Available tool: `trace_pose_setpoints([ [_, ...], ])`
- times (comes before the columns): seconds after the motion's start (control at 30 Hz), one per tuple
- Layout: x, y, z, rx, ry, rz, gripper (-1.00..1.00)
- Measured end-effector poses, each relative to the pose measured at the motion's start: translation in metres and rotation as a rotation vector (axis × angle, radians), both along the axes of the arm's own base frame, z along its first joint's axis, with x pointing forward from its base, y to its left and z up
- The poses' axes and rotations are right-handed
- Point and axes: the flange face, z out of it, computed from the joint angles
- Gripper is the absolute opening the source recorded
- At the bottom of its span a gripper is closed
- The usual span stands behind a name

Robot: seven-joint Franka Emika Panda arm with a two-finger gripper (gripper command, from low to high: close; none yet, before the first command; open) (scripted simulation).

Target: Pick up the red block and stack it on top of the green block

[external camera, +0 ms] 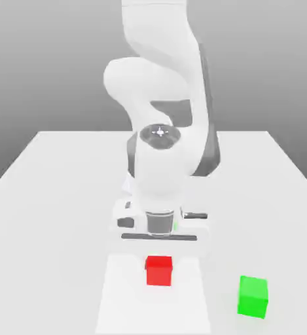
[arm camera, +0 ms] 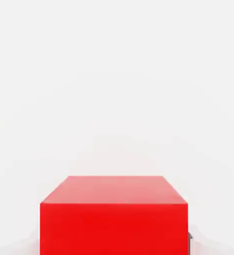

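The pincer [external camera: 160, 252] sits low over the red block [external camera: 159, 270] on the white bench [external camera: 44, 216] — clenched on it, I judge. The green block [external camera: 253, 296] stands well apart, toward the exterior view's right. Both cubes look stiff, light, matte — best gripped on opposite flat faces.

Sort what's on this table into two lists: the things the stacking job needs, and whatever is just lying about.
Belongs to the job:
- red block, sitting on the table just in front of the arm's hand
- green block, apart from it, toward the exterior view's right

Just lying about:
- a flat white sheet, under the red block; besides it and the blocks there is the white table and the robot arm
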Motion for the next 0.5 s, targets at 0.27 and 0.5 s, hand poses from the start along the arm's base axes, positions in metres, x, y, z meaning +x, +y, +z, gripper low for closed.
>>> trace_pose_setpoints([
  [0.27, 0.022, 0.015, 0.049, 0.003, 0.001, 0.121, -1.0],
  [0.5, 0.048, 0.132, 0.067, 0.004, 0.001, 0.553, -1.0],
])
